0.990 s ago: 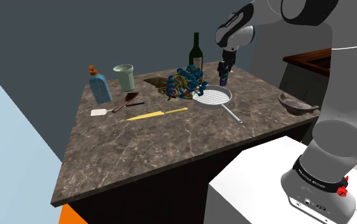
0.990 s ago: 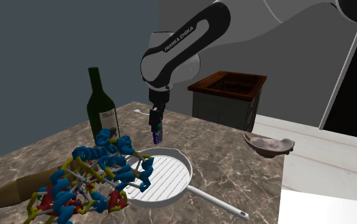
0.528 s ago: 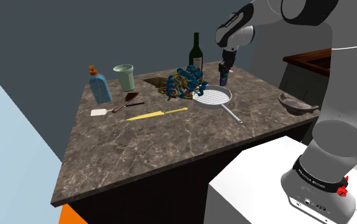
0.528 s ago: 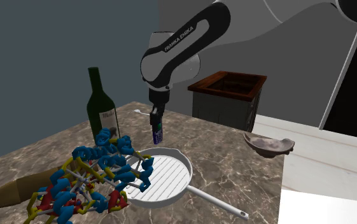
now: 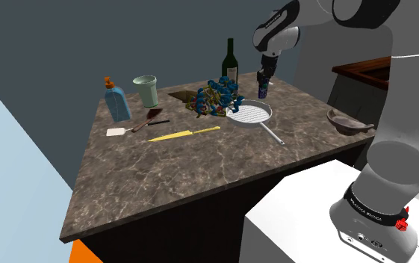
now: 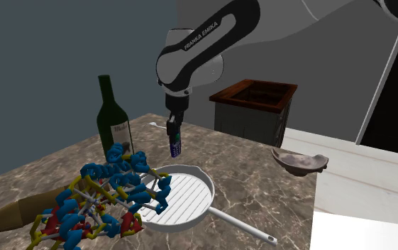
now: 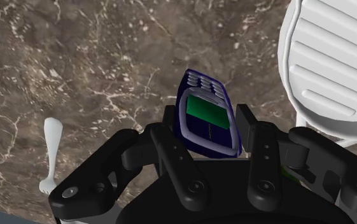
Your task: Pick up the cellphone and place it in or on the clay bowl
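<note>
A dark blue cellphone point(image 7: 205, 114) with a green screen stands on end between the black fingers of my gripper point(image 7: 207, 124), which is shut on it. The gripper point(image 5: 263, 81) hangs over the marble counter's far side, beside the white grill pan, with the cellphone point(image 5: 262, 90) just below it and off the counter. From the second exterior view the gripper point(image 6: 174, 135) and cellphone point(image 6: 175, 147) hover behind the pan. The brownish clay bowl point(image 5: 347, 119) sits at the counter's edge at the shoulder view's right, well apart from the gripper; the bowl point(image 6: 300, 161) holds nothing.
A white grill pan point(image 5: 249, 113) with a long handle lies under and beside the gripper. A dark wine bottle point(image 5: 231, 60) and a colourful tangled toy point(image 5: 211, 97) stand close by. Farther off are a green cup point(image 5: 146, 90), a blue bottle point(image 5: 116, 101) and a yellow knife point(image 5: 184, 134); a white spoon point(image 7: 51, 153) lies nearer the gripper.
The gripper has risen a little, carrying the cellphone higher above the counter. Nothing else has moved.
</note>
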`<control>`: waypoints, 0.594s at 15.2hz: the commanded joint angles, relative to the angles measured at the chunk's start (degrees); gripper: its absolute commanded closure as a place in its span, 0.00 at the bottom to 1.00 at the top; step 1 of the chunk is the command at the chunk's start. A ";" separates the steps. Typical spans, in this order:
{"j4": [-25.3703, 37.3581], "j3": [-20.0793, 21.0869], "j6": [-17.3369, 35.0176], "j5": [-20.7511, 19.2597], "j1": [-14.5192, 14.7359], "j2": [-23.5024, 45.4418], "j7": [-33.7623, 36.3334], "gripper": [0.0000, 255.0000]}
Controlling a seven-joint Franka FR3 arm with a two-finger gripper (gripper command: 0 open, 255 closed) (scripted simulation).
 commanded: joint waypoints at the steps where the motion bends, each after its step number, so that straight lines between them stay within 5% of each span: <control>1: 0.51 -0.16 -1.23 -0.35 0.11 -0.74 0.24 1.00; 9: 3.65 -0.61 -6.55 -1.49 0.36 -3.05 1.05 1.00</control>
